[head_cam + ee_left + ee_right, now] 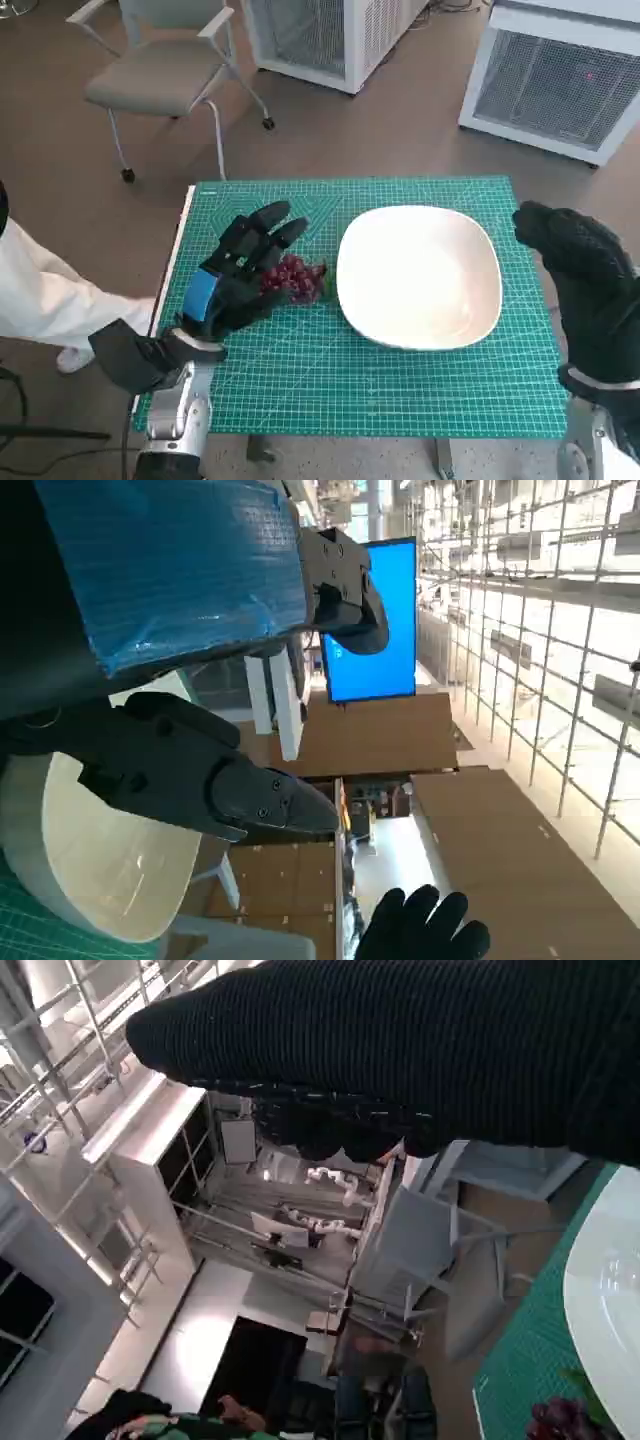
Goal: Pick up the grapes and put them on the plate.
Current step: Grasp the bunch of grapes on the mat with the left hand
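Note:
A bunch of dark red grapes (298,279) lies on the green mat (400,385), just left of the white plate (420,275). My left hand (238,278) is over the mat at the grapes' left side, its fingers stretched out and spread, with the inner ones well above the bunch; it holds nothing. My right hand (578,275) hovers at the mat's right edge, beside the plate, empty. The left wrist view shows the plate (95,865) and my right hand (425,930) but not the grapes. In the right wrist view the grapes (565,1422) show beside the plate (610,1285).
A person's white trouser leg shows beyond the table's left edge. A grey chair (160,70) stands on the floor beyond the table. Two white cabinets (330,35) (560,75) stand further back.

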Robot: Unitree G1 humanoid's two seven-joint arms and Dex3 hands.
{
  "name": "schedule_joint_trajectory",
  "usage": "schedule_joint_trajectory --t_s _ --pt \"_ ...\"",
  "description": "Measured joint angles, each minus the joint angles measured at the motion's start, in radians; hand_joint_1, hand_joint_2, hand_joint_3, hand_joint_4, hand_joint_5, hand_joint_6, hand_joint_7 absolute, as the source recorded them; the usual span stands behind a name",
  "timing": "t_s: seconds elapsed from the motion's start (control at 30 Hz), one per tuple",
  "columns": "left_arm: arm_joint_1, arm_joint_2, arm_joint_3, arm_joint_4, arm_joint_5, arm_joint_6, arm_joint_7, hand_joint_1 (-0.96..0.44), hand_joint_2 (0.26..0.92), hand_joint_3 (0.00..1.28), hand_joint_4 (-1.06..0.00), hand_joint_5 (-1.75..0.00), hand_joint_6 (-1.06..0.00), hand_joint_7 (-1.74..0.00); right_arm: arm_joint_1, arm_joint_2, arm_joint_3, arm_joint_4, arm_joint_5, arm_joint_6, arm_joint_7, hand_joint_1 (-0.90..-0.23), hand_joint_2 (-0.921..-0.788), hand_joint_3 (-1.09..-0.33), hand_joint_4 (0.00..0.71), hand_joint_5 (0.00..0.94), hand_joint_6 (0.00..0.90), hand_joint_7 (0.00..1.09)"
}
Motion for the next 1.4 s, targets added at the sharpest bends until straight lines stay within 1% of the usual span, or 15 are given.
schedule_joint_trajectory --t_s 0.13,0.27,0.33,0.6,0.83,1.27,1.4 --pt "0.000 0.001 0.000 0.001 0.000 -0.005 -0.004 -0.33 0.921 0.06 -0.15 -0.09 -0.19 -0.26 0.000 0.000 0.000 0.000 0.000 0.000 0.000 -0.637 -0.921 -0.674 0.370 0.013 -0.001 0.72" --pt "-0.001 0.006 0.001 0.005 0.000 -0.008 -0.021 -0.35 0.921 0.05 -0.14 -0.03 -0.21 -0.13 0.000 0.000 -0.001 0.000 0.000 0.000 0.000 -0.637 -0.921 -0.676 0.369 0.012 -0.001 0.72" --pt "-0.001 0.011 0.001 0.007 0.000 -0.008 -0.029 -0.35 0.921 0.04 -0.14 -0.01 -0.22 -0.09 0.000 0.000 -0.001 0.000 0.000 0.000 0.000 -0.635 -0.921 -0.677 0.368 0.012 -0.001 0.72" --pt "-0.001 0.029 0.010 0.009 -0.001 -0.008 -0.042 -0.38 0.920 0.02 -0.14 0.00 -0.22 -0.04 0.001 0.000 -0.001 -0.001 -0.001 0.000 -0.001 -0.624 -0.921 -0.681 0.368 0.011 -0.001 0.72" --pt "-0.002 0.032 0.017 0.007 -0.002 -0.008 -0.046 -0.37 0.914 0.01 -0.15 0.00 -0.22 -0.03 0.004 0.000 -0.001 -0.004 -0.001 0.000 -0.002 -0.620 -0.921 -0.682 0.369 0.011 -0.001 0.72" --pt "-0.002 0.032 0.018 0.006 -0.004 -0.003 -0.052 -0.29 0.886 0.00 -0.15 0.00 -0.21 -0.01 0.006 -0.001 -0.001 -0.009 -0.002 0.000 -0.008 -0.612 -0.921 -0.688 0.368 0.011 -0.001 0.73" --pt "-0.002 0.033 0.018 0.003 -0.004 -0.001 -0.052 -0.23 0.881 0.00 -0.14 0.00 -0.18 0.00 0.006 -0.001 -0.001 -0.010 -0.003 0.000 -0.010 -0.611 -0.921 -0.691 0.368 0.010 -0.001 0.74"
